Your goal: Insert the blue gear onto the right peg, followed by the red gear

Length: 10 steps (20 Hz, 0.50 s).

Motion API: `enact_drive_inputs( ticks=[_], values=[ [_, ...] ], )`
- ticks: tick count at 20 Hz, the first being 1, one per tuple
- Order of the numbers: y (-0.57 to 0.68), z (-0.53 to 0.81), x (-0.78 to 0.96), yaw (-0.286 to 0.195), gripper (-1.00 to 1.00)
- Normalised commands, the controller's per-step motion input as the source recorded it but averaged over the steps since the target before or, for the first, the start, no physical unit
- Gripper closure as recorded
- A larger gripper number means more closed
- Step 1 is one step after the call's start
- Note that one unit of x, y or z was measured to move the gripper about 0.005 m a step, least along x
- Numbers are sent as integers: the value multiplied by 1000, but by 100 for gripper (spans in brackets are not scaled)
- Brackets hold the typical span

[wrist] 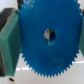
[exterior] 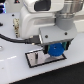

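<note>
First step in hand: the blue gear (exterior: 55,49) is carried in the claw (exterior: 54,48), hanging low over the silver plate (exterior: 36,59) on the bench (exterior: 15,72) — not yet seated, as far as I can judge. In the wrist view the gear (wrist: 47,40) fills the frame, pinched at its rim by a green pad (wrist: 10,42). It lies flat, its hole (wrist: 48,34) facing down, so its axis runs vertical. Next the hole must line up with the right peg — hidden here — then lower straight. The red gear is out of sight.
</note>
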Motion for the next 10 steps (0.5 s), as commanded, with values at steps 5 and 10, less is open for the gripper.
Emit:
enact_drive_inputs(
  ticks=[5, 10],
  values=[
    [-154, 91, -2, 0, 100],
    [-205, 222, 19, 0, 100]
  ],
)
